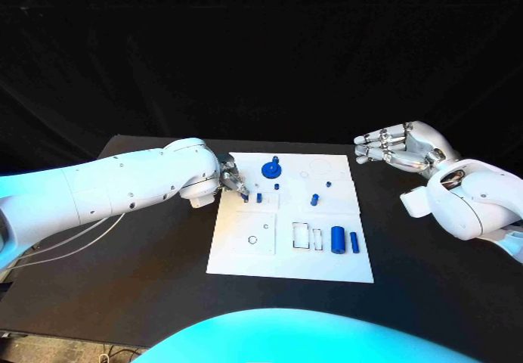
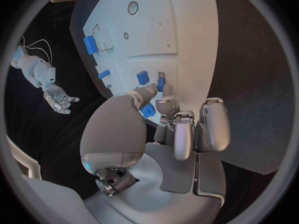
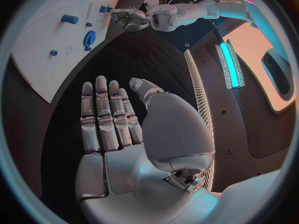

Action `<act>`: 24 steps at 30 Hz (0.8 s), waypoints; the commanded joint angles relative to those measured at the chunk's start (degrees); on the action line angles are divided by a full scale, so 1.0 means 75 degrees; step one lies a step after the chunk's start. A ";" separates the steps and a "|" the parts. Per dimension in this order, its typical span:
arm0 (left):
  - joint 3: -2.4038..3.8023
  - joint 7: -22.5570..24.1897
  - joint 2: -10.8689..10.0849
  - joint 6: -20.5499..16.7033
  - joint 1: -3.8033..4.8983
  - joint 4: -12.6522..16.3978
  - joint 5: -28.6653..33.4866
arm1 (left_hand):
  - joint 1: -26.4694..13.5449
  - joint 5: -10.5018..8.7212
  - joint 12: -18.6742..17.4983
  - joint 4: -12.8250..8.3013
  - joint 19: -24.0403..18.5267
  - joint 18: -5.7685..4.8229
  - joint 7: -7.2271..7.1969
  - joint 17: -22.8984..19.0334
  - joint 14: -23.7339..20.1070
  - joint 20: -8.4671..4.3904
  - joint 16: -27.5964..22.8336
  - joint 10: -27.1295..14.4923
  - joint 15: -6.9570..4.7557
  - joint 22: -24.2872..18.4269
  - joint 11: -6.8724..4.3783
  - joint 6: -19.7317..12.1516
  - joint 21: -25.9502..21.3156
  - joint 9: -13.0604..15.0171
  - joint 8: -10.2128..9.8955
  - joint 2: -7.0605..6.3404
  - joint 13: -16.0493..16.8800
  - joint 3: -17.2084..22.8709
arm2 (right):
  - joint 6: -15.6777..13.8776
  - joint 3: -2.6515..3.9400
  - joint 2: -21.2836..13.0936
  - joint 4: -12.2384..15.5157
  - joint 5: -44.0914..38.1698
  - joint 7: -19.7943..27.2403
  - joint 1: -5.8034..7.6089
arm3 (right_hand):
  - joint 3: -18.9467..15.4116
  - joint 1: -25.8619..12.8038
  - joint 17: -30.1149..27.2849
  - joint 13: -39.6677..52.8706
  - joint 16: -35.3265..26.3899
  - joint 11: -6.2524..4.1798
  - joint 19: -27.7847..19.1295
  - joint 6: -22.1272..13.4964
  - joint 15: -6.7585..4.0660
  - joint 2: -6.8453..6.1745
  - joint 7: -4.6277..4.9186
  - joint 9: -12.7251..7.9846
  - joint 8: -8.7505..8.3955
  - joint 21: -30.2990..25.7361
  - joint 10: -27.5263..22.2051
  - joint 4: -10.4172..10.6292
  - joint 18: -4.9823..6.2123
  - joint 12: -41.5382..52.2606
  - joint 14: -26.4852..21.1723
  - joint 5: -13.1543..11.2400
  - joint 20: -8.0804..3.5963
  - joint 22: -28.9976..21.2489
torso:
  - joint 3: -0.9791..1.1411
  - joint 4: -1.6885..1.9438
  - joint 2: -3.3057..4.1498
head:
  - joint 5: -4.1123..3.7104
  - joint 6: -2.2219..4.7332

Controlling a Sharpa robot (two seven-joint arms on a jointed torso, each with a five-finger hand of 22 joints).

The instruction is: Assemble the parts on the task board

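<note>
No legible text, labels, brands, numbers or signs appear on the board, the parts, the table or either arm.

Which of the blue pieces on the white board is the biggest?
The blue cylinder lying near the task board's front right corner; the other blue pieces look thinner or shorter.

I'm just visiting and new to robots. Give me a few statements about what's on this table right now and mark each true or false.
1. The right hand holds a blue part. False: it is empty, fingers apart, off the board.
2. The left hand is at the task board's edge. True.
3. A blue cylinder lies on the board. True.
4. The board is black. False: it is white, on a black table.
</note>
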 commanded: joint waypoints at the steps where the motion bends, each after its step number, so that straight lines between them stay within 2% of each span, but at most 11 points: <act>1: 0.0004 -0.0087 -0.0003 -0.0061 -0.0018 0.0028 -0.0084 | 0.0098 0.0011 0.0033 -0.0759 0.0049 -0.0074 -0.0125 0.2007 0.0806 -0.0017 0.0024 0.0059 -0.0036 0.0103 0.0010 0.0161 0.0053 0.0067 0.0049 0.0009 0.0006 0.0791 | 0.0071 0.0002 -0.0005 0.0010 -0.0026 0.0087 -0.0006 | 0.0055 -0.0019 -0.0007 -0.0011 -0.0008 0.0002 -0.0038 -0.0065 0.0009 -0.0053 -0.0005 -0.0009 -0.0014 0.0025 -0.0043 0.0005 0.0124 0.0050 -0.0043 0.0016 -0.0001 -0.0007 | 0.0003 -0.0006 0.0002 | -0.0005 0.0001; 15: 0.0003 -0.0205 0.0015 0.0288 -0.0042 0.0024 -0.0092 | 0.0086 0.0011 0.0026 -0.0759 0.0059 -0.0077 -0.0131 0.2007 0.0806 -0.0021 0.0024 0.0069 -0.0042 0.0118 0.0004 0.0170 0.0063 0.0070 0.0054 -0.0001 -0.0005 0.0802 | 0.0078 0.0002 0.0003 0.0012 -0.0023 0.0088 -0.0014 | 0.0055 -0.0019 -0.0007 -0.0011 -0.0008 0.0002 -0.0038 -0.0065 0.0009 -0.0053 -0.0005 -0.0009 -0.0014 0.0025 -0.0043 0.0005 0.0124 0.0050 -0.0043 0.0016 -0.0001 -0.0007 | 0.0008 -0.0004 0.0004 | 0.0003 0.0001; 24: 0.0003 -0.0218 -0.0005 0.0574 -0.0045 0.0055 -0.0107 | 0.0080 0.0010 0.0026 -0.0779 0.0066 -0.0080 -0.0141 0.2007 0.0806 -0.0028 0.0024 0.0087 -0.0049 0.0129 -0.0006 0.0180 0.0070 0.0077 0.0062 -0.0042 -0.0001 0.0815 | 0.0089 0.0002 0.0000 0.0011 -0.0022 0.0086 -0.0024 | 0.0055 -0.0019 -0.0007 -0.0011 -0.0008 0.0002 -0.0038 -0.0065 0.0009 -0.0053 -0.0005 -0.0009 -0.0014 0.0025 -0.0043 0.0005 0.0124 0.0050 -0.0043 0.0016 -0.0001 -0.0007 | -0.0001 -0.0003 0.0005 | -0.0003 0.0001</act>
